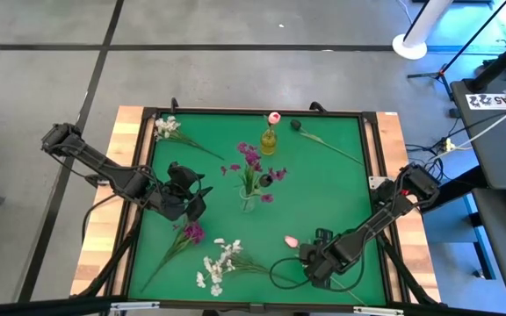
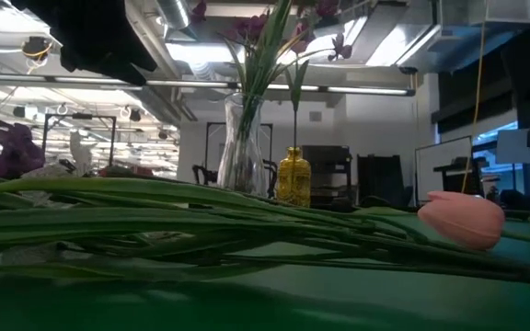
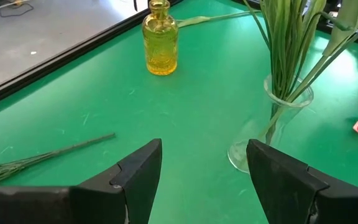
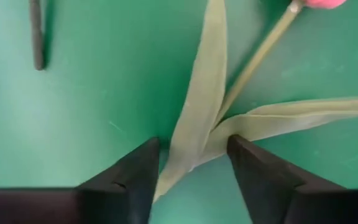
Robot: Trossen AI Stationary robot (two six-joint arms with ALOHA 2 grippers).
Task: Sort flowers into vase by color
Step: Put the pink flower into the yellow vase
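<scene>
A clear glass vase [image 1: 249,200] [image 3: 272,124] in mid-table holds magenta-purple sprigs [image 1: 251,160]. A small yellow bottle vase [image 1: 269,141] [image 3: 160,40] behind it carries one pink bud. On the mat lie a magenta sprig [image 1: 191,233], white sprigs [image 1: 218,263], a white cluster [image 1: 166,127], a dark bloom [image 1: 295,125] and a pink tulip [image 1: 291,240] [image 2: 463,219]. My right gripper [image 1: 307,260] [image 4: 191,163] is open, low over the tulip's leaves [image 4: 197,124], one finger on each side. My left gripper [image 1: 196,195] [image 3: 204,163] is open, left of the clear vase.
A raised dark frame [image 1: 235,111] borders the green mat, with wooden table edges outside it. A loose green stem [image 3: 48,155] lies by the left gripper. Stems [image 2: 201,221] of the near sprigs cross the low view. Bare mat lies right of the vases.
</scene>
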